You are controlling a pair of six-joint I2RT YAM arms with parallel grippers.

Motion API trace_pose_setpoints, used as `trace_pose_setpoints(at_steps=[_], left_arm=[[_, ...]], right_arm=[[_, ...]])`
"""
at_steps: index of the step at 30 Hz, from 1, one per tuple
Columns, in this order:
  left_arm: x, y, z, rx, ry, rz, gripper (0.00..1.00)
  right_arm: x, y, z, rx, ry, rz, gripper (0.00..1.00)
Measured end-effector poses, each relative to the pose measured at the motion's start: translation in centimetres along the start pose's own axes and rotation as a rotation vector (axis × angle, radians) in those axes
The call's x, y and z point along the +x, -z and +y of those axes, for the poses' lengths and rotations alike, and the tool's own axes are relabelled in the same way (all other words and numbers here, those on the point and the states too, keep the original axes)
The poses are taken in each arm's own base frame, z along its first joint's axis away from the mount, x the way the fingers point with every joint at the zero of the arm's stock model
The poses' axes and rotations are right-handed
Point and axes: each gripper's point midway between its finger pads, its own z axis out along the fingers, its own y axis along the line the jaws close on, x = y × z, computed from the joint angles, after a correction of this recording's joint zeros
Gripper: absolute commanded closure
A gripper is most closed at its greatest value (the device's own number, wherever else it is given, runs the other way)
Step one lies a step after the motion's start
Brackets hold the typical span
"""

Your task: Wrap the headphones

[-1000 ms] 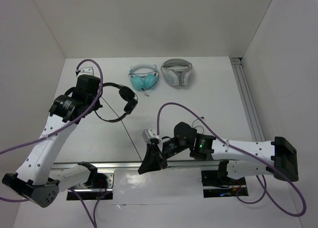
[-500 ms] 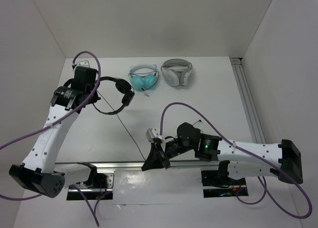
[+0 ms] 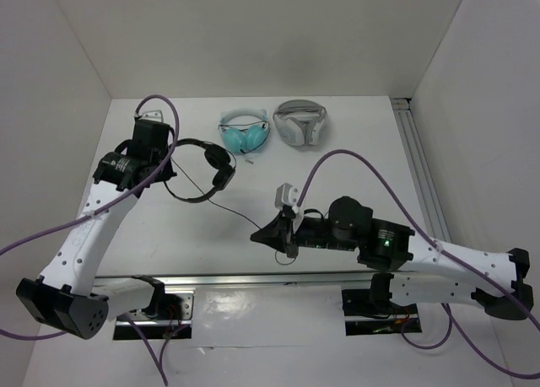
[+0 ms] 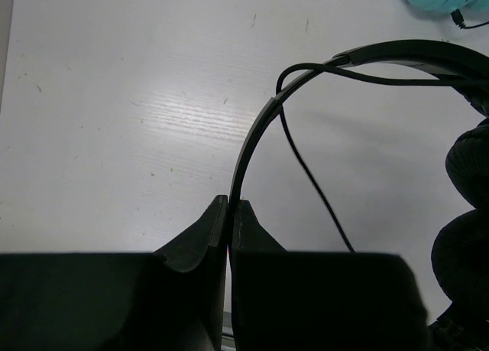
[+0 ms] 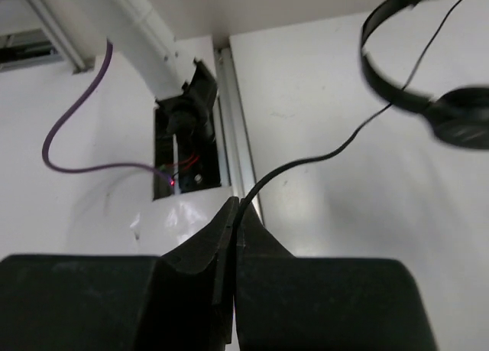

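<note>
**Wrapping in progress, early stage.** The left claw (image 4: 229,206) is clamping shut on the thin band of the black headphones (image 3: 208,162). It is holding them at the far left of the surface (image 3: 354,172), with the earpads facing the middle. They are raised off the surface.

The right claw (image 5: 233,207) is pinching the cable (image 3: 239,213) between closed fingers, near the middle of the surface and well apart from the earpads. Between the two claws the cable is running in a loose, slightly sagging line.

In the left wrist view, one loop of cable is crossing over the band. By this evidence at most a single turn is in place, and most of the cable is left to wind. The teal headphones (image 3: 245,134) and the white-grey headphones (image 3: 299,122) are lying near the back wall, untouched.
</note>
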Motion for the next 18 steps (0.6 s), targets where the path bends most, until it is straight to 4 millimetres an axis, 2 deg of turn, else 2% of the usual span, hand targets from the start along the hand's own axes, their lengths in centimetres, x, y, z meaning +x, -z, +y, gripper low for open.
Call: trace_pose_setpoints(at_steps=[4,7,11,14,18], left_arm=[[1.1,-0.3,-0.5,0.016,-0.019,0.027,1.00],[1.9,-0.5,-1.5,0.047,-0.041,0.043,1.00],[3.1,-0.6,-3.1,0.095,-0.104,0.054,1.00],[4.1,-0.4,-4.4,0.137,-0.163,0.063,1.00],[5.7,0.1,-6.5,0.224,-0.242,0.091,1.00]], right_arm=[[-5.4,0.9,-0.6,0.052,0.054,-0.081,1.00],[-6.9,0.9,-0.9,0.070,0.083,-0.087,1.00],[-6.3,-0.3,-1.9,0.103,0.118,-0.023,1.00],[-4.9,-1.5,-3.3,0.154,0.151,0.050,1.00],[-2.8,-1.9,-5.5,0.248,0.195,0.161,1.00]])
